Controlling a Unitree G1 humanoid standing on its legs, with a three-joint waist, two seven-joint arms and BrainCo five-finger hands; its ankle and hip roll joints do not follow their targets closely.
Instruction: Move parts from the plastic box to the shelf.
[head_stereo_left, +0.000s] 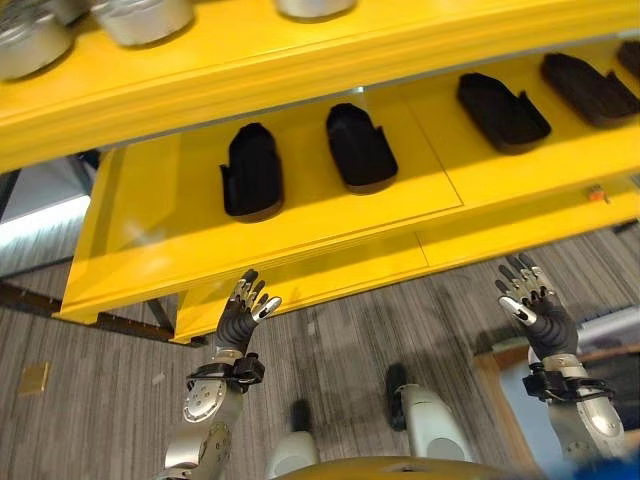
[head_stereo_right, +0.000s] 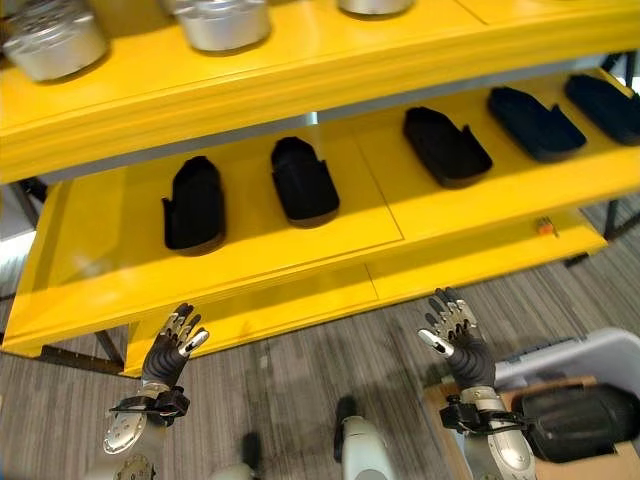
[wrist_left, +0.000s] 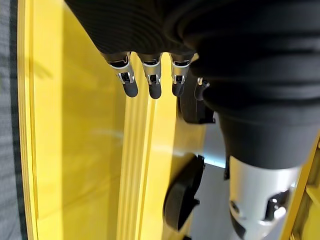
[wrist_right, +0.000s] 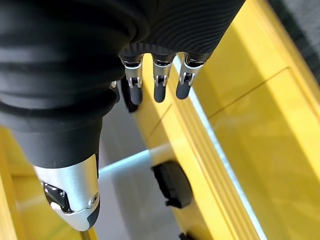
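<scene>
Hovering below the yellow shelf's (head_stereo_left: 300, 255) front edge, the left robot hand (head_stereo_left: 243, 312) and the right robot hand (head_stereo_right: 456, 335) both hang with fingers straight and relaxed, holding nothing. Five black moulded parts (head_stereo_right: 303, 182) already lie in a row on the middle level, well apart from either hand. Another black part (head_stereo_right: 575, 418) sits in the pale plastic box (head_stereo_right: 610, 355) just beside the right arm. Judging by this, a fetch comes next: turn to the box and curl the fingers round that part.

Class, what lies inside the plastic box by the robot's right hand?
Inside the plastic box lies one black part, beside the empty right hand. The box runs past the view's edge, so the rest is unseen.
</scene>
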